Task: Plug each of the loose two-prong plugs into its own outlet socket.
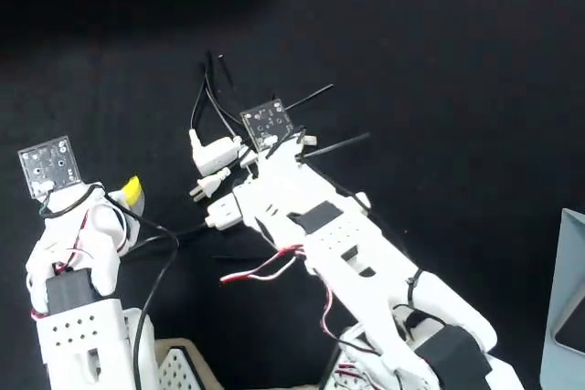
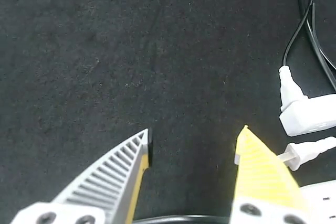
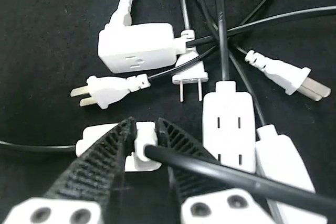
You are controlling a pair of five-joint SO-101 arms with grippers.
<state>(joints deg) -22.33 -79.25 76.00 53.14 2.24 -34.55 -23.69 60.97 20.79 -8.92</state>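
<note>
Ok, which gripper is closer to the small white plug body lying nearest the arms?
Right. The right gripper is closed on the white plug body, one finger on each side. The left gripper is open over bare black cloth, well off to one side of it.

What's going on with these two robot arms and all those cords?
Two arms sit at a black table strewn with white plugs and sockets. The right gripper is closed on a white connector block with a black cord. The left gripper hangs open over bare cloth, holding nothing. A two-prong plug lies loose beside a double socket, not plugged in.
</note>
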